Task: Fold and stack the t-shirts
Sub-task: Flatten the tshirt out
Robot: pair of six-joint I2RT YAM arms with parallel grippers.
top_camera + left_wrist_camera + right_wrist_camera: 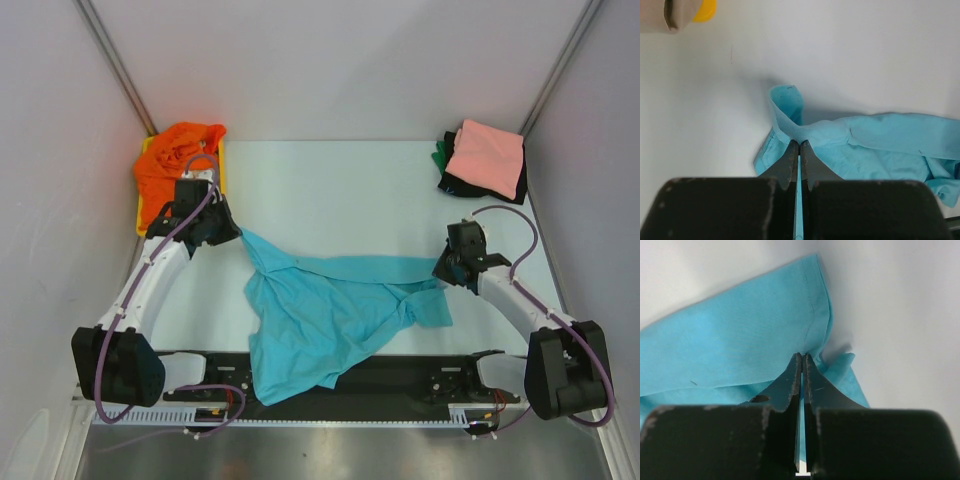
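Note:
A turquoise t-shirt lies crumpled across the middle of the white table, its lower hem hanging over the black rail at the near edge. My left gripper is shut on the shirt's upper left corner; the left wrist view shows cloth pinched between the tips. My right gripper is shut on the shirt's right end, where a hemmed edge runs into the closed tips. An orange t-shirt is bunched at the back left. A salmon pink t-shirt lies folded on a black one at the back right.
A yellow tray holds the orange shirt close behind my left gripper; its corner shows in the left wrist view. A green edge sticks out of the back-right stack. White walls close in the table on three sides.

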